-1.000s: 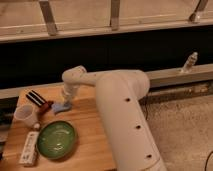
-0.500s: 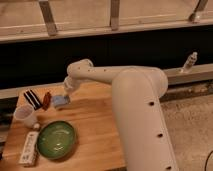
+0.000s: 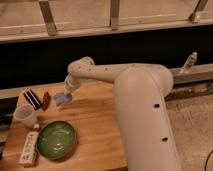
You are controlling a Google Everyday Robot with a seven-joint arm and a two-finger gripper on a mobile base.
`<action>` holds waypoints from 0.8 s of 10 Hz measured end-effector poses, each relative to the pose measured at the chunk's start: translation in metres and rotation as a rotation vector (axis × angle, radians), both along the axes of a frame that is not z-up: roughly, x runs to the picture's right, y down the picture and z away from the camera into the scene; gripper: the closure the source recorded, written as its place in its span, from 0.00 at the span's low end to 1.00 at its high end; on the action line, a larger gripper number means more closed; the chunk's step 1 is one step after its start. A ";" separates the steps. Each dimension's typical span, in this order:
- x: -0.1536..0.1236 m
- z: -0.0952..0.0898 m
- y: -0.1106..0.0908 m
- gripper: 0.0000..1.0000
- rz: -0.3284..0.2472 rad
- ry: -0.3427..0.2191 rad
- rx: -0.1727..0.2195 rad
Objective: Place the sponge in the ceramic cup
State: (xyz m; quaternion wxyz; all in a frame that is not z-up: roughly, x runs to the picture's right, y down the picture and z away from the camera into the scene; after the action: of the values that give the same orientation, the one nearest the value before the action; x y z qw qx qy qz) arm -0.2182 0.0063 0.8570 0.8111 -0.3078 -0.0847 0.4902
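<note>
Fingers of the gripper (image 3: 64, 95) appear pinched shut on the sponge (image 3: 61, 100), at the far side of the desk (image 3: 95, 120). The ceramic cup (image 3: 25, 116) stands upright, well apart from it: leftward in view and nearer the camera, beside the green bowl (image 3: 56, 140).

Matt pale wooden counter (image 3: 95, 125); glossy green bowl (image 3: 56, 141); smooth white plastic arm (image 3: 142, 95), whose gripper (image 3: 64, 95) over the counter's back-left pinches the soft matt sponge (image 3: 61, 100).

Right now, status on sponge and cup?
Gripper shut on sponge, over table, back left. Ceramic cup apart, nearer left edge. Dark red object close by.
</note>
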 end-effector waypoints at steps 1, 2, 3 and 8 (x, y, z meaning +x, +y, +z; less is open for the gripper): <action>0.002 -0.005 -0.006 1.00 -0.009 0.009 0.012; 0.002 -0.011 -0.012 1.00 -0.022 0.015 0.026; 0.001 -0.017 -0.017 1.00 -0.037 0.018 0.041; -0.009 -0.029 -0.035 1.00 -0.082 -0.009 0.081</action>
State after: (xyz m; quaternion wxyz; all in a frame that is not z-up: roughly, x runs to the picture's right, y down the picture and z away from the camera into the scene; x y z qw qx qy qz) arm -0.2269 -0.0285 0.8279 0.8419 -0.2798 -0.0954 0.4514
